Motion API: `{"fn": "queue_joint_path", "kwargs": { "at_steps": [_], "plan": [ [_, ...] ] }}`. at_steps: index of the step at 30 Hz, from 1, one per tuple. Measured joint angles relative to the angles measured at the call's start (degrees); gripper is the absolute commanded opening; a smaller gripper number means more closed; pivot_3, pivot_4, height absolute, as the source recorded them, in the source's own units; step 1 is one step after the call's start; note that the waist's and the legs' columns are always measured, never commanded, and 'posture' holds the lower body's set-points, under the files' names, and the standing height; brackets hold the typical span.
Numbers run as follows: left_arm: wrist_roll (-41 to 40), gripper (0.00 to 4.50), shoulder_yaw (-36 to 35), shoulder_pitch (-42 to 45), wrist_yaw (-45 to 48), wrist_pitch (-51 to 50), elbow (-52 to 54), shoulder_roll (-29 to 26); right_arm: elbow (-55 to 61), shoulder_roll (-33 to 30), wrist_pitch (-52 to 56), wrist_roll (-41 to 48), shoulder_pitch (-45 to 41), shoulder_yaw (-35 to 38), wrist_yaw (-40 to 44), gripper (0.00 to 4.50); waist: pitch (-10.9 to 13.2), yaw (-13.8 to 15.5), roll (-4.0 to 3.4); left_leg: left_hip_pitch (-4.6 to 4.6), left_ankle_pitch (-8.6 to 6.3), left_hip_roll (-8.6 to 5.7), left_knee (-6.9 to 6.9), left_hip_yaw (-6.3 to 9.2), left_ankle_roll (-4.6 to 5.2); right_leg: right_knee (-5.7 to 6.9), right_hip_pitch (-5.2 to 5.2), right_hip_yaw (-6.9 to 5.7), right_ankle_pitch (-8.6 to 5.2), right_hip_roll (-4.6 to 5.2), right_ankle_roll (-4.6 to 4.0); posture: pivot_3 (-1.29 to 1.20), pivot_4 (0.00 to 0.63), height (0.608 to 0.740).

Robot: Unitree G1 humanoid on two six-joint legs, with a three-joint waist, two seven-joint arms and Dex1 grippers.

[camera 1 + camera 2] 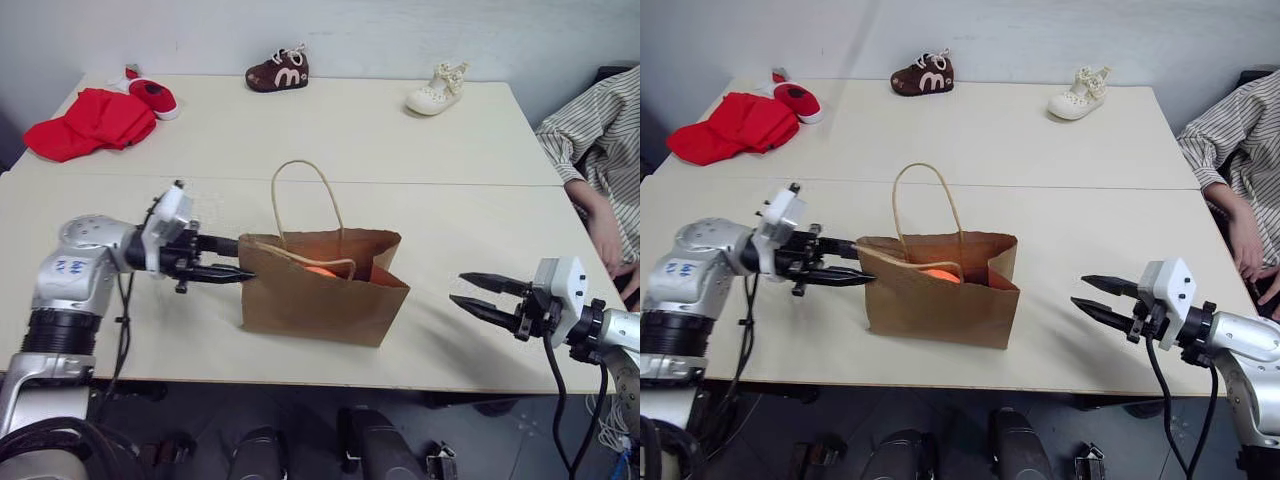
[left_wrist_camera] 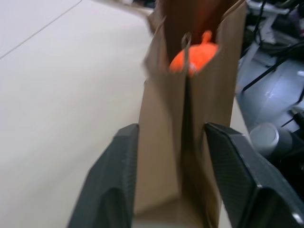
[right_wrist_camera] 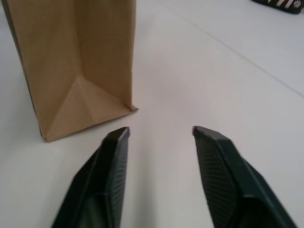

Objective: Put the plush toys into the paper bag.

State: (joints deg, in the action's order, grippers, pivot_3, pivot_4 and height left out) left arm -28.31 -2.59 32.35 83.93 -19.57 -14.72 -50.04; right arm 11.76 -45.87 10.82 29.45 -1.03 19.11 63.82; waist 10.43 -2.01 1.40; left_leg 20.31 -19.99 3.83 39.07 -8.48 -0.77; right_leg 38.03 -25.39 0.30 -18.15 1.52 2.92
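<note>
Upper left of the head view: a red cloth and a red shoe on the table. Lower left: the left gripper, fingers apart, one on each side of the bag's narrow end; the wrist view shows the folded paper edge standing between the fingers with a gap on either side, so it appears not to be clamped. Top centre: a brown shoe. Centre: the paper bag, upright and open, one cord handle raised, the other drooped across the mouth. Inside it, an orange plush toy, partly showing above the rim; a dark red patch shows beside it in the bag, too small to identify as the red toy. No plush toy lies out on the table. Upper right: a cream shoe. Lower right: the right gripper, partly open and empty, well apart from the bag. Right edge: a person's striped sleeve. Judged status: orange toy bagged; red toy probably bagged, unconfirmed; task near or at completion.
</note>
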Motion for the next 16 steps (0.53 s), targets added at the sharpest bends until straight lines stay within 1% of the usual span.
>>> {"fn": "queue_joint_path", "kwargs": {
  "at_steps": [1, 4, 5, 8, 11, 13, 16],
  "plan": [
    [0.1, 3.5, -1.5, -1.6, -0.6, 0.3, 0.3, -1.0, -1.1, -0.6, -0.3, 0.0, -0.9, 0.3, 0.3, 3.36, 0.0, 0.1, 0.0, 0.0, -0.01, 0.0, 0.0, 0.0, 0.02, -0.02, 0.0, -0.01, 0.0, 0.01, 0.0, 0.0, 0.15, 0.74],
    [0.5, 4.47, -7.6, -7.3, -3.7, 3.2, 0.6, -2.9, -3.5, -2.7, -1.0, 0.0, -2.6, 1.3, 2.4, 4.48, 0.0, 0.3, 0.0, 0.01, -0.04, 0.01, 0.0, 0.01, 0.07, -0.03, 0.0, -0.03, 0.0, 0.05, 0.0, 0.0, 0.15, 0.74],
    [0.6, 4.49, -9.2, -9.0, -4.4, 3.9, 0.7, -3.4, -3.9, -3.3, -1.3, 0.0, -2.7, 1.3, 3.3, 4.5, 0.0, 0.5, 0.0, 0.01, -0.05, 0.0, 0.0, 0.02, 0.09, -0.03, 0.0, -0.05, 0.0, 0.08, 0.0, 0.0, 0.15, 0.74],
    [1.1, 4.49, -15.8, -18.2, -6.7, 6.6, 2.6, -5.0, -5.9, -5.9, -2.4, 0.0, -3.6, 1.2, 6.9, 4.5, 0.0, 0.4, -0.01, 0.01, -0.11, -0.02, 0.0, -0.05, 0.2, -0.07, 0.0, -0.03, 0.0, 0.16, 0.0, 0.0, 0.15, 0.74],
    [2.0, 4.49, -21.1, -26.2, -9.6, 9.3, 4.3, -5.0, -9.3, -7.9, -3.3, -0.1, -7.7, 1.0, 9.3, 4.5, 0.0, 0.2, 0.0, 0.0, -0.13, -0.02, 0.02, -0.08, 0.23, -0.06, 0.01, -0.03, 0.01, 0.19, 0.02, 0.0, 0.15, 0.74],
    [2.1, 4.49, -23.2, -29.7, -11.7, 10.5, 7.1, -4.2, -11.3, -8.9, -3.9, -0.5, -10.4, 0.9, 10.5, 4.5, 0.0, 0.2, 0.0, -0.01, -0.13, -0.01, 0.02, -0.08, 0.22, -0.05, 0.01, -0.04, 0.01, 0.2, 0.02, 0.0, 0.15, 0.74],
    [2.1, 4.49, -24.6, -32.0, -14.1, 10.9, 10.2, -3.1, -12.9, -9.0, -5.4, -1.4, -12.5, -0.9, 11.3, 4.5, 0.0, 0.6, 0.0, 0.0, -0.13, -0.03, 0.02, -0.03, 0.22, -0.07, 0.03, -0.1, 0.01, 0.21, 0.02, 0.0, 0.15, 0.74]
  ]
}}
